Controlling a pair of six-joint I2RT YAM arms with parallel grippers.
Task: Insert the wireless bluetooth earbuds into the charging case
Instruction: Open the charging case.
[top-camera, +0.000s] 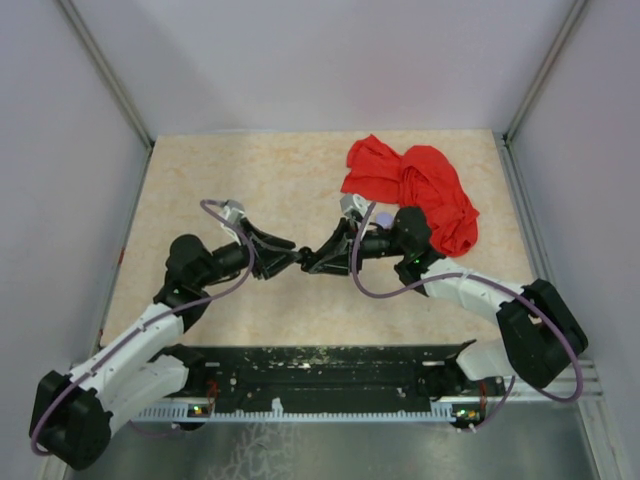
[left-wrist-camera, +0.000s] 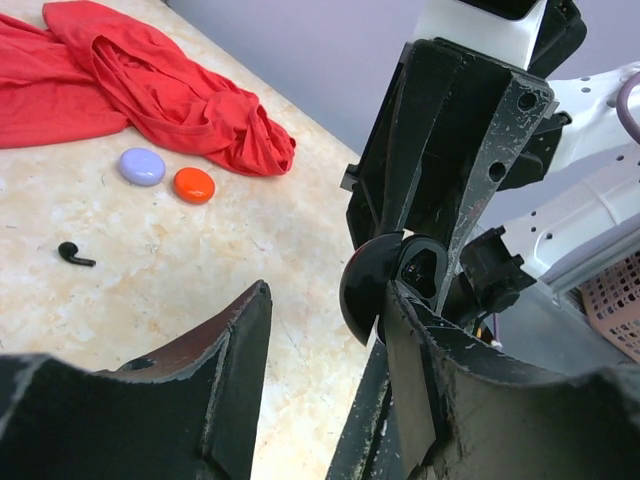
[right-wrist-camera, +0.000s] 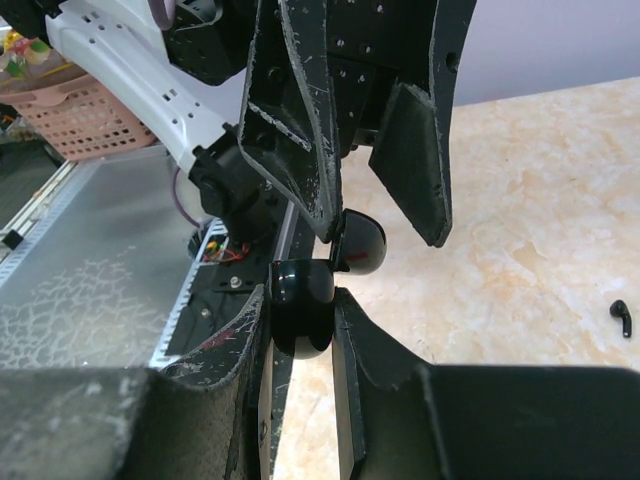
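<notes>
**Right end effector** (right-wrist-camera: 300, 322): the jaws are narrowed onto the charging case (right-wrist-camera: 300, 292), a glossy black rounded shell. It is pinched across its body and held off the bench (left-wrist-camera: 200, 270), in the space between the two arms. Its lid (right-wrist-camera: 362, 243) stands open beside the body.

**Left end effector** (left-wrist-camera: 326, 318): the jaws are partly apart and clamp nothing. In the right wrist view one fingertip (right-wrist-camera: 318, 205) lies against the lid's edge, while the other stands clear of it. Whether an earbud already sits inside the case cannot be told.

**Bench:** one black earbud (left-wrist-camera: 75, 254) lies on its side, well apart from both end effectors. No second earbud is in view. Beyond it rest a lavender disc (left-wrist-camera: 142, 166) and an orange-red disc (left-wrist-camera: 194, 184), just beside each other and near the hem of a crumpled red cloth (left-wrist-camera: 150, 80).

**Handling (judgement):**
- **Earbud:** it appears very light, rigid and smooth, with a bulbous head and a thin stem. An off-centre pinch would probably make it skid or flick away. The safer hold is across the head, with the fingertips low to the bench and the stem left free to lead into its socket.
- **Case:** it looks equally hard and slick, so it is best gripped across its widest part. The hinge is likely its weak point.
</notes>
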